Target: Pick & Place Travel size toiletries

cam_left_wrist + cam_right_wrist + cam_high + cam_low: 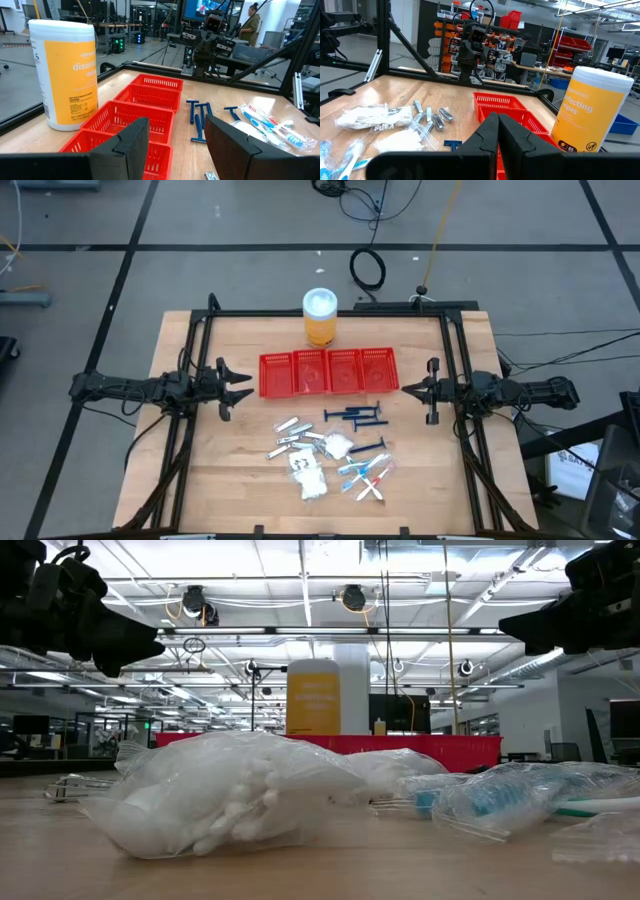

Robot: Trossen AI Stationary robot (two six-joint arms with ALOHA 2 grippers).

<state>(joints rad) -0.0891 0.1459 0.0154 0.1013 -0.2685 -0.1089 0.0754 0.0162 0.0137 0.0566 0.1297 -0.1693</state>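
Several small toiletries lie loose in the lower middle of the high view, below the red baskets [328,372]: dark blue razors [355,416], silvery nail clippers, white crinkly packets [310,474] and wrapped sticks [368,478]. All look light; the packets soft and slippery, so I'd pinch a razor by its stiff handle. My left gripper [228,383] hangs released at middle left, my right gripper [424,391] clenched on nothing at middle right.

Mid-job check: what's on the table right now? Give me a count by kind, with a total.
Red baskets: 4
Orange jar: 1
Dark blue razors: 5
White packets: 3
Silvery nail clippers: clustered, count unclear
Wrapped sticks: overlapping, count unclear
Total counted: 13, plus the clippers and sticks
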